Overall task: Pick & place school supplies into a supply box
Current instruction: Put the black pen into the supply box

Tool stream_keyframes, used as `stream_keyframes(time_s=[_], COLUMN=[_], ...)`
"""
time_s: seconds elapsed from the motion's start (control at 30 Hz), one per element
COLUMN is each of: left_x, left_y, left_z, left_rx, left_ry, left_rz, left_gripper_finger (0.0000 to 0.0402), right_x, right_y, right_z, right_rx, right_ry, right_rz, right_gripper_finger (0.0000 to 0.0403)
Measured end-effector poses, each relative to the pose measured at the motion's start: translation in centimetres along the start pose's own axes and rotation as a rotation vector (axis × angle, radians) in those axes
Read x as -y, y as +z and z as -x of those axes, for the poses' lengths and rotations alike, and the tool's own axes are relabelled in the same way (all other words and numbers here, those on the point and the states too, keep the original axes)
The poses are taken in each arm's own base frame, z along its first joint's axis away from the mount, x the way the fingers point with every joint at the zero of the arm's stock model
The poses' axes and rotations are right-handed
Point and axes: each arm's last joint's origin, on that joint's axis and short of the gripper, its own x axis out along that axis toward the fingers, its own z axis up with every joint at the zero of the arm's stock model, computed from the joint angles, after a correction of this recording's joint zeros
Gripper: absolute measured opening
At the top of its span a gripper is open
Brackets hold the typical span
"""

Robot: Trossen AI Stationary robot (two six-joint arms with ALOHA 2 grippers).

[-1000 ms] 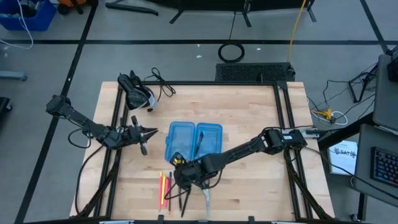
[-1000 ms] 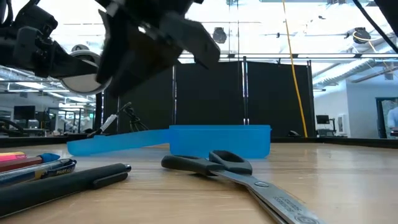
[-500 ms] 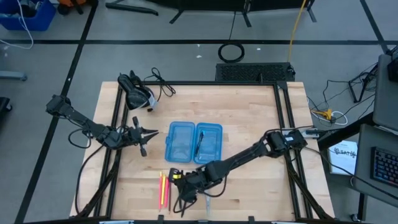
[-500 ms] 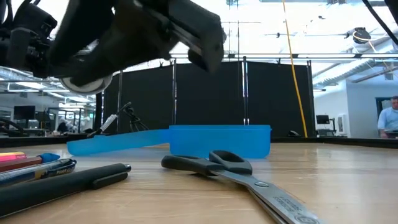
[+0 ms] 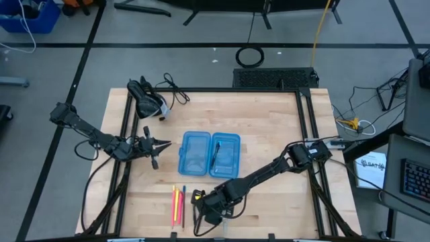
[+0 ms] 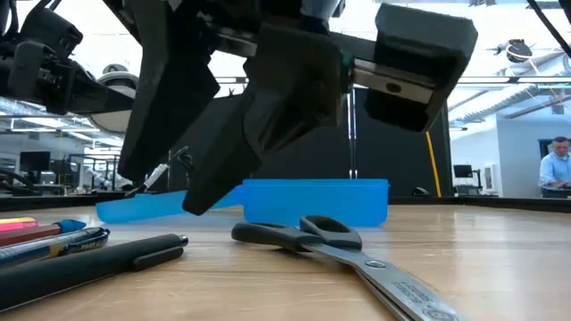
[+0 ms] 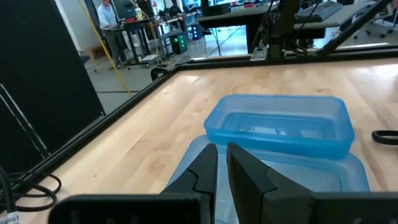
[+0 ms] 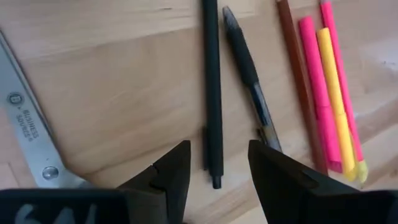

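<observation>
The open blue supply box [image 5: 208, 154] lies mid-table with a black pen [image 5: 216, 154] in its right half. Near the front edge lie two more black pens [image 8: 212, 93] [image 8: 249, 81], a brown pencil [image 8: 300, 81], pink [image 8: 316, 87] and yellow [image 8: 339, 99] markers, and black-handled scissors [image 6: 335, 242]. My right gripper [image 8: 217, 165] hangs open just above the longer black pen, a finger on each side of it, touching nothing. My left gripper [image 5: 161, 142] waits slightly open, left of the box.
A black device with cables [image 5: 149, 99] lies at the far left corner. The black frame rails [image 5: 306, 134] run along the table's sides. Bare wood [image 5: 269, 121] stretches right of and behind the box. A person [image 6: 558, 165] shows in the room beyond.
My right gripper has moved from the box's near end toward the table's near edge and down. It has rolled at the wrist and now hangs over the pens and scissors. Its fingers stay apart. Nothing on the table has shifted.
</observation>
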Motion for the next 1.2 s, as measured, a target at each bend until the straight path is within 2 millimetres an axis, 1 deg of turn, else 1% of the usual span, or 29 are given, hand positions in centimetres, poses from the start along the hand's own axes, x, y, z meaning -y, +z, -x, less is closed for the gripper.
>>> stream_keyframes(time_s=[0.1,0.23,0.43,0.67,0.77,0.83,0.93,1.07,1.2], left_x=[0.0,0.0,0.0,0.0,0.0,0.0,0.0,0.0,0.0], left_y=[0.0,-0.2,-0.5,-0.7,-0.7,-0.7,-0.8,-0.9,-0.9], left_z=[0.0,0.0,0.0,0.0,0.0,0.0,0.0,0.0,0.0], left_rx=[-0.003,-0.012,-0.04,-0.054,-0.054,-0.054,-0.06,-0.069,-0.07], left_ry=[0.0,0.001,0.002,0.003,0.003,0.004,0.004,0.005,0.005], left_rz=[0.016,0.031,0.034,0.038,0.038,0.038,0.032,0.023,0.022], left_gripper_finger=[0.0042,0.0042,0.0042,0.0042,0.0042,0.0042,0.0042,0.0042,0.0042], right_x=[-0.1,0.2,1.1,1.2,1.1,0.8,0.8,0.8,0.9], right_y=[0.0,-0.7,-1.1,-1.4,-1.4,-1.8,-2.1,-2.2,-2.9], right_z=[-0.2,-0.6,-0.5,-0.5,-1.3,-2.1,-2.7,-2.9,-3.3], right_rx=[0.02,0.034,0.114,0.138,0.147,0.132,0.126,0.118,0.112], right_ry=[0.002,-0.014,-0.005,0.029,0.026,0.048,0.048,0.035,0.061], right_rz=[-0.003,-0.032,-0.052,-0.058,-0.067,-0.078,-0.081,-0.084,-0.096], right_gripper_finger=[0.0153,0.0153,0.0153,0.0153,0.0153,0.0153,0.0153,0.0153,0.0153])
